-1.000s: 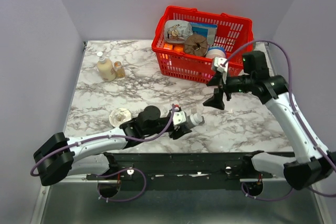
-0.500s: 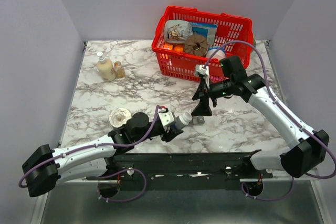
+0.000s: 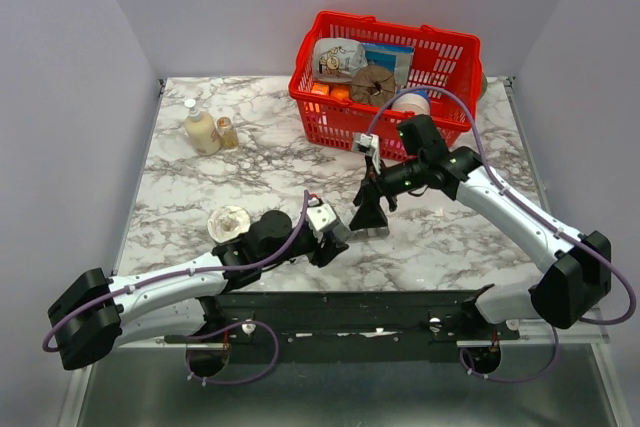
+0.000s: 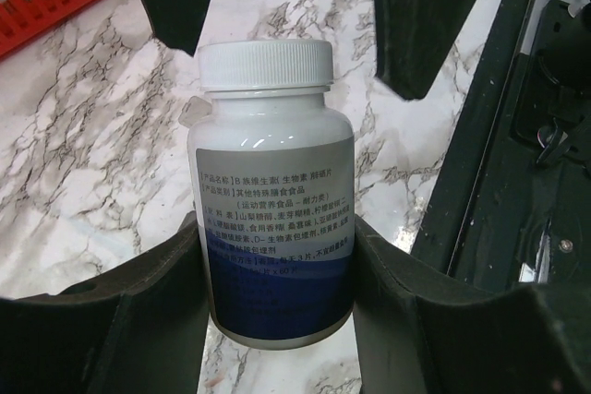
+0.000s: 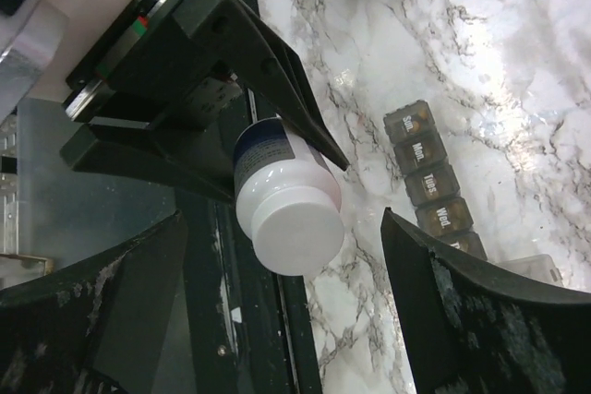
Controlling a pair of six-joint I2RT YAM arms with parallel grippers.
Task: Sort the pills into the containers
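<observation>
Pill bottle [image 4: 272, 191], white with a blue-banded label, is clamped by its lower body between the fingers of the left gripper [image 4: 272, 260], and its screw cap [image 4: 266, 64] is on. I note that its long axis runs from the left gripper straight toward the right gripper [image 5: 284, 219], cap end leading. In the right wrist view the cap lies at centre frame between that gripper's spread fingers, which stand clear of it on either side and grasp nothing. Containers [image 5: 429, 182], a dark grey strip of day-marked compartments, lie on the marble table [image 5: 517, 62] right of centre in that view, just beside the bottle. My judgement is that the right arm is the one placed to close on the cap and unscrew it.
</observation>
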